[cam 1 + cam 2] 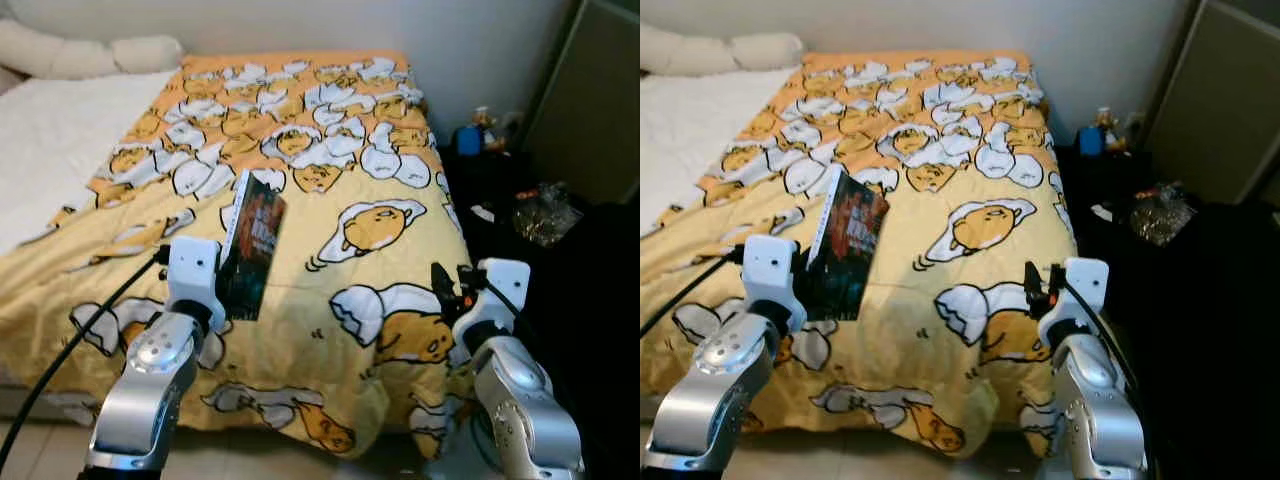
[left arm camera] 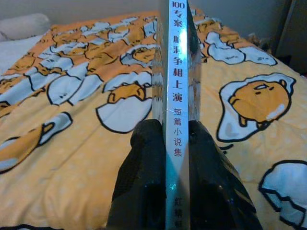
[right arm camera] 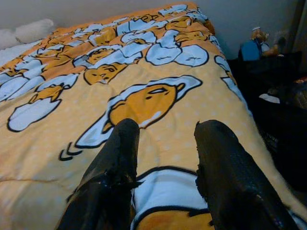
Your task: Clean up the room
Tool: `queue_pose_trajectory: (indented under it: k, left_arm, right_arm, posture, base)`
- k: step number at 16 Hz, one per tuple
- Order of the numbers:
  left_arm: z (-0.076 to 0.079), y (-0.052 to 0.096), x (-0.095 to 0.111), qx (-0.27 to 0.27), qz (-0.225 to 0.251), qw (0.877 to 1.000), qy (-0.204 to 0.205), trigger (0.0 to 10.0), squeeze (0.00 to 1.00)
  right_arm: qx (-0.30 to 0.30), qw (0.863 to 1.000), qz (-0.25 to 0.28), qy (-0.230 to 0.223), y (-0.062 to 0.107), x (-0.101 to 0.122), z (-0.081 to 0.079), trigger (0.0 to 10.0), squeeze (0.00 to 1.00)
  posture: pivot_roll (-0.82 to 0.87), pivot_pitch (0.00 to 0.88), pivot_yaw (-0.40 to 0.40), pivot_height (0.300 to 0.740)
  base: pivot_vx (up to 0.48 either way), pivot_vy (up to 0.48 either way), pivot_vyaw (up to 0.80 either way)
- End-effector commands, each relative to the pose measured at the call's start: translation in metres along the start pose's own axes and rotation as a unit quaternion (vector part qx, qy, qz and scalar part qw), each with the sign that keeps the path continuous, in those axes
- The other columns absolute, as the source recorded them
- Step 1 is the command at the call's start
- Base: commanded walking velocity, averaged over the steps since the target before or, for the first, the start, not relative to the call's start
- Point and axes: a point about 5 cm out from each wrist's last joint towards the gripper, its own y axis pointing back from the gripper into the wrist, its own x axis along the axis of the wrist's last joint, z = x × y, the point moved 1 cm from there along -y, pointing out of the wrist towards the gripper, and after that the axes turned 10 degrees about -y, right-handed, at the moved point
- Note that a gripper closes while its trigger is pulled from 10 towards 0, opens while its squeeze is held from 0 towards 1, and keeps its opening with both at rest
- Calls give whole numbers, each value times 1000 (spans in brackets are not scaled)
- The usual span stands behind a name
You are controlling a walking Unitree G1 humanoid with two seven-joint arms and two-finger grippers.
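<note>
The left tool (image 2: pixel 170 158) holds a book (image 1: pixel 252 245) upright above the bed (image 1: pixel 330 130), squeezing its spine. Its wrist view shows dark writing on a white spine; the head views show a dark cover, maybe red. The right tool (image 3: pixel 165 163) hovers open over the yellow blanket (image 1: pixel 970 180), holding nothing.

Head stereo pair: looking forward and down over the blanket (image 1: pixel 330 160). Wrist views: low, close, facing along the fingers; same blanket beyond the jaws.
</note>
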Motion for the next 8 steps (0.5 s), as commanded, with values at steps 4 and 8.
queue_pose_trajectory:
  k: [4, 8]
  left_arm:
    - [-10, 9, -3, 23, -9, 1000, 11, 10000, 0]
    - [-11, 17, -4, 30, -7, 1000, -1, 10000, 0]
  right_arm:
    - [24, 1000, -4, 8, -1, 2, -13, 10000, 0]
    - [29, 999, -14, 8, 0, -1, -15, 10000, 0]
  posture:
    - [-99, 13, 34, 740]
    - [-84, 22, 14, 740]
  base:
    - [0, 480, -508]
    - [0, 480, -503]
